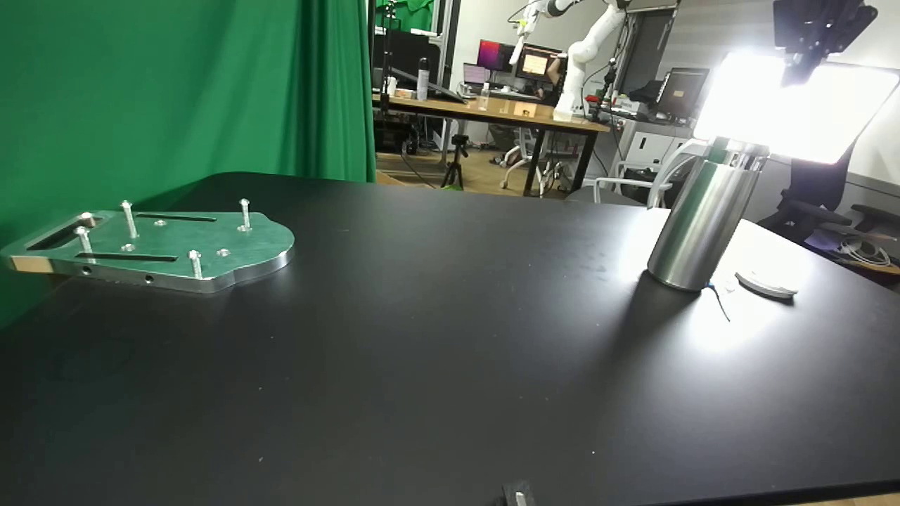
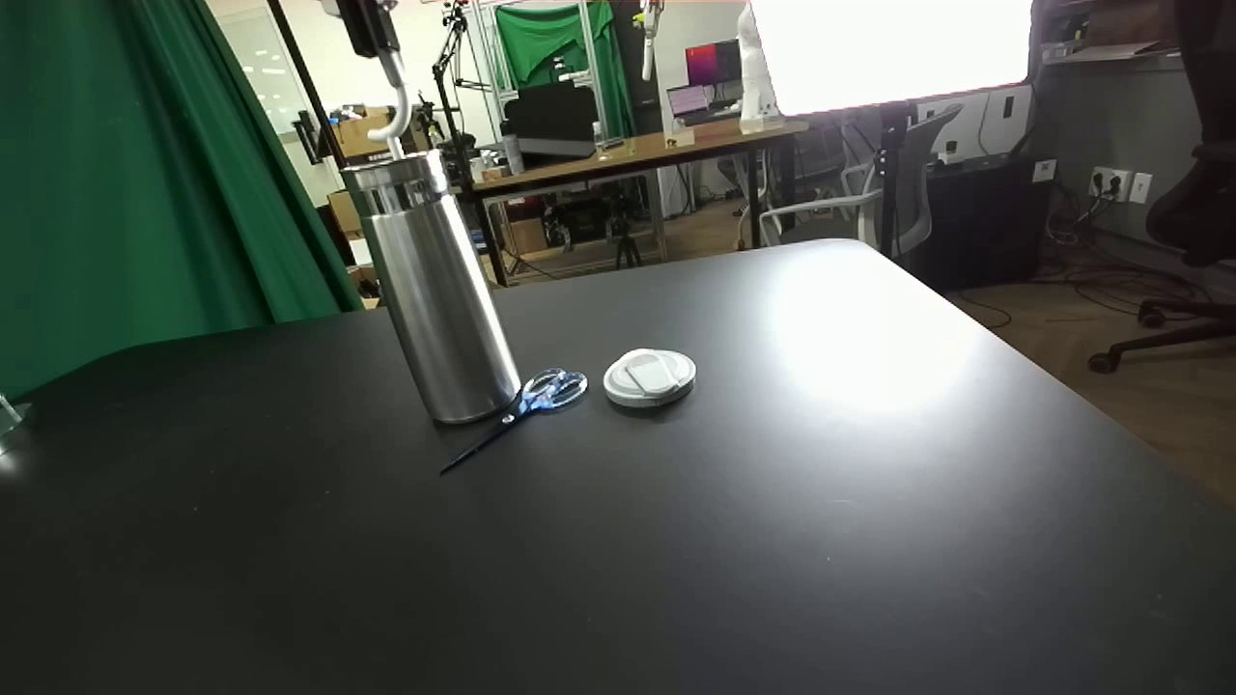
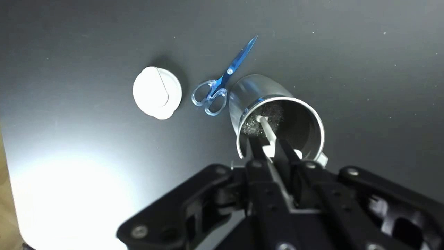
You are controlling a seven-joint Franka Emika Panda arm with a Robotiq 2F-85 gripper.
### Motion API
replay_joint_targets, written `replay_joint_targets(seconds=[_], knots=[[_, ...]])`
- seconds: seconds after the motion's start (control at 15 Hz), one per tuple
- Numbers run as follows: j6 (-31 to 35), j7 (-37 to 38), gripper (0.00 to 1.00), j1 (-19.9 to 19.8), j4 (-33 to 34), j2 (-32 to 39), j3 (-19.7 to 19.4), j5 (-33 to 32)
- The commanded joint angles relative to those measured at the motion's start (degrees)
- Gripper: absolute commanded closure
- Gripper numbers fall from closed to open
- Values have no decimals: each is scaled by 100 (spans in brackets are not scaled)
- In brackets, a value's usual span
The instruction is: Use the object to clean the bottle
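The bottle point(image 2: 449, 319), a tall brushed-silver cylinder with its mouth uncovered, stands on the black table; it also shows in an exterior view point(image 1: 706, 221) and from above in the wrist view point(image 3: 258, 88). A thin white bent handle belongs to the object point(image 2: 398, 111), which looks like a brush. Its dark bristly end point(image 3: 253, 126) lies inside the bottle's mouth, lower parts hidden. My gripper point(image 3: 269, 140) is above the rim, its black fingers shut on the white handle. In both exterior views the gripper point(image 2: 380, 46) hangs over the bottle, apart from it.
Blue scissors point(image 3: 223, 81) lie close beside the bottle's base; whether they touch, I cannot tell. A white round lid point(image 2: 649, 377) rests nearby. Across the table sits a silver plate with metal pegs point(image 1: 190, 242). A bright light panel point(image 1: 823, 112) stands behind the bottle.
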Motion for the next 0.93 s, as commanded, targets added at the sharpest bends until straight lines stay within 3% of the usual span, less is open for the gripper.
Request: replay_joint_targets(seconds=[0.0, 0.73, 0.8, 0.87], knots=[[87, -87, 96, -65, 85, 214, -3, 34], [282, 33, 96, -114, 62, 675, 34, -99], [275, 37, 89, -111, 58, 658, 37, -109], [264, 39, 60, -106, 45, 630, 40, -128]])
